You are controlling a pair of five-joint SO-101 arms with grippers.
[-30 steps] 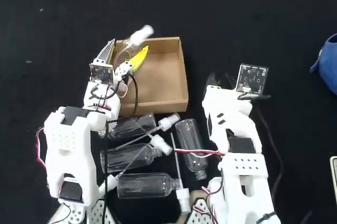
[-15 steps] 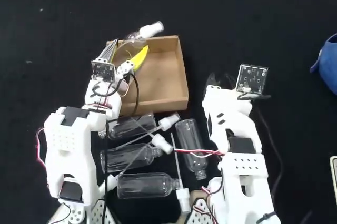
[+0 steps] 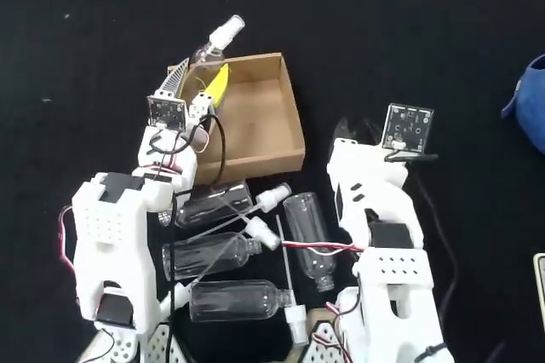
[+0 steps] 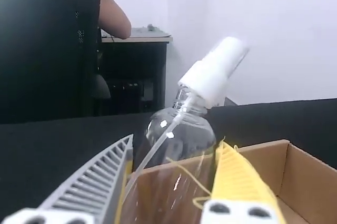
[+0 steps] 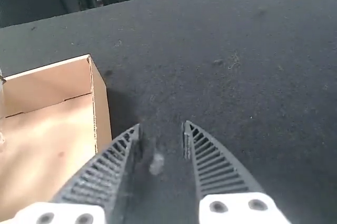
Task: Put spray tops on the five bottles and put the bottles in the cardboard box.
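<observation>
**Bottle w/ spray top held at box corner; 4 bottles on table**

Left gripper [image 3: 202,73]: fingers clenched on a clear bottle [image 3: 206,56]. The body sits between the grey ribbed finger [image 4: 100,182] and the yellow finger [image 4: 237,182]. The neck and white spray top [image 4: 213,71] stick out past the tips, tilted. A thin dip tube shows inside. The bottle is above the far left corner of the cardboard box [image 3: 285,158], a shallow, open-topped brown box.

Right gripper [image 5: 160,126]: grey ribbed fingers slightly apart, grasping nothing, over black table cloth [image 3: 426,39] just beside the box's right wall.

Near side of box, between the arm bases: 4 clear plastic bottles [image 3: 209,254] lie on their sides, close together, w/ white spray heads [image 3: 274,197] and thin tubes among them. Red/white cable crosses one. Blue item [image 3: 532,107] at the table's right edge, well apart.
</observation>
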